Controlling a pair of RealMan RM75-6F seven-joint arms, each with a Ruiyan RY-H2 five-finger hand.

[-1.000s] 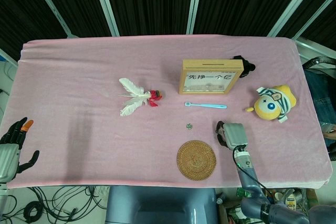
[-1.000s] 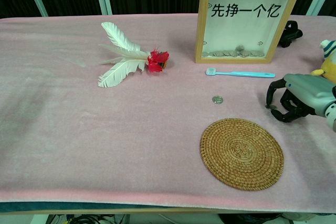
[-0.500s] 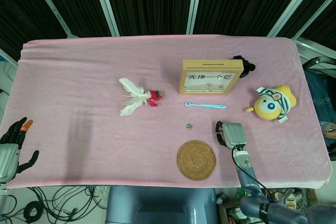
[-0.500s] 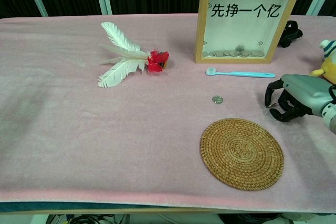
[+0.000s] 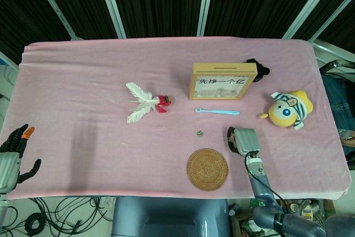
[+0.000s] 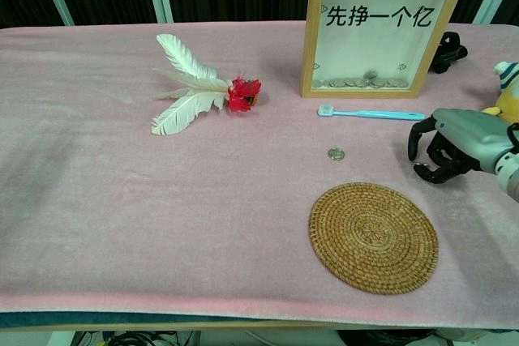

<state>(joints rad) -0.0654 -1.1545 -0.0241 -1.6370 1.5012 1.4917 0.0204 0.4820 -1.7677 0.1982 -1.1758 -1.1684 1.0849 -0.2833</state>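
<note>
While its fingers curl inward over the pink cloth with a coin visible at their tips, the right hand (image 6: 454,147) hovers just right of the toothbrush (image 6: 371,114) tip and well right of another coin (image 6: 336,154). That other coin lies between toothbrush and woven mat (image 6: 373,237). To do well, the fingers should probably keep hold of their coin and lift it toward the money box, clear of the brush. Behind stands the framed money box (image 6: 386,28); a feather toy (image 6: 199,84) lies far left. Only the head view shows the left hand (image 5: 14,156), fingers spread, off the table edge, and the whole plush toy (image 5: 288,109).
</note>
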